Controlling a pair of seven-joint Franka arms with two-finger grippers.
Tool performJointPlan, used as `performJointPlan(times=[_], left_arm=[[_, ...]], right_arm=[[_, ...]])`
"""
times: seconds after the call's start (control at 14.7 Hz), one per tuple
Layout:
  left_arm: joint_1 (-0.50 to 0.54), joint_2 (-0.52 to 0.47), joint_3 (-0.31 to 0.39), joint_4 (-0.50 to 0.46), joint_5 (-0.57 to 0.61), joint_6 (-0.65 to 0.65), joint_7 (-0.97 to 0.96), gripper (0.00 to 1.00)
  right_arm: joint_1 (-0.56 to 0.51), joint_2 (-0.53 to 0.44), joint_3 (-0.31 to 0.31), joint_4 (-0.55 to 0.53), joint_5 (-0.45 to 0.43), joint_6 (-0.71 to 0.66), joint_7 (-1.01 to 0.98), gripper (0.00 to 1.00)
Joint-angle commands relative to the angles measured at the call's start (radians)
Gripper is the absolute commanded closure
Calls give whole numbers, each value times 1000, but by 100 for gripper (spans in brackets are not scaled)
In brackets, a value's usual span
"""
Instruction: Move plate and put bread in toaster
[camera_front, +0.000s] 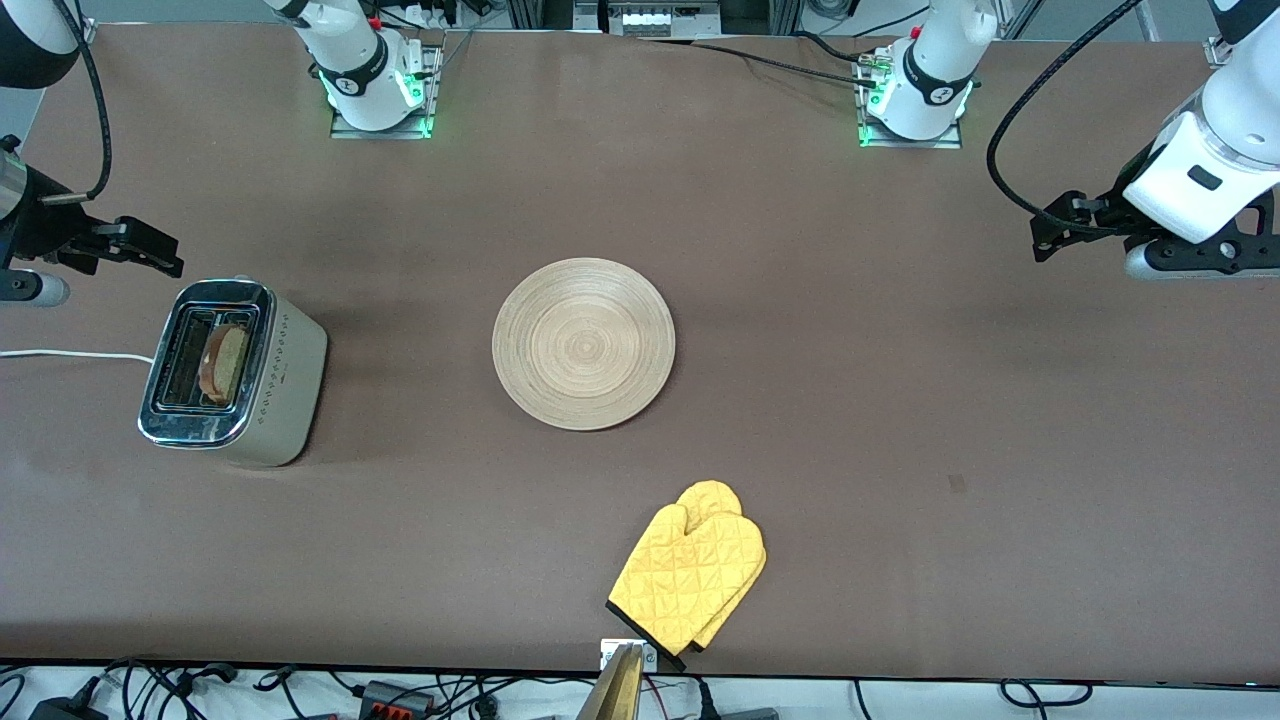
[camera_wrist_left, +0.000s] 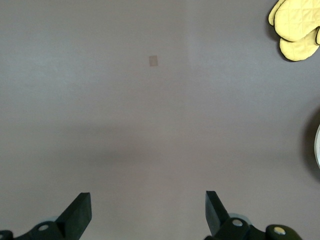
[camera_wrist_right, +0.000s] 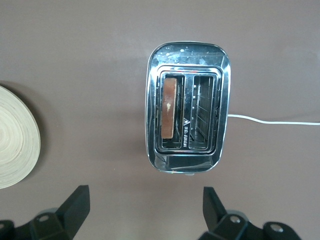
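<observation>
Mitt (camera_front: 690, 565), yellow and quilted, lies at the table's (camera_front: 900, 420) near edge. Mid-table sits the plate (camera_front: 584, 343), bare. Toward the right arm's end stands the toaster (camera_front: 232, 371), the bread (camera_front: 226, 362) upright in one slot. Right gripper (camera_wrist_right: 145, 212) hangs over the toaster, jaws wide; left gripper (camera_wrist_left: 148, 214) waits, wide and empty, over its own end.

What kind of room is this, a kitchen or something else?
Likely a robotics lab staged as a kitchen: two arms bolted to a brown table, loose cables along its edge, and only a toaster, wooden plate and oven mitt.
</observation>
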Motion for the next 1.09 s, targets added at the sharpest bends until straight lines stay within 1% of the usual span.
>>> performJointPlan(times=[0.0, 0.54, 1.02], left_arm=[[1, 13, -2, 49, -4, -19, -2, 0], [3, 11, -2, 49, -5, -22, -2, 0], [0, 11, -2, 49, -4, -22, -2, 0]], right_arm=[[-27, -3, 16, -7, -3, 13, 8, 0], [-26, 18, 16, 2, -3, 10, 8, 0], [-21, 19, 16, 21, -3, 3, 5, 0]])
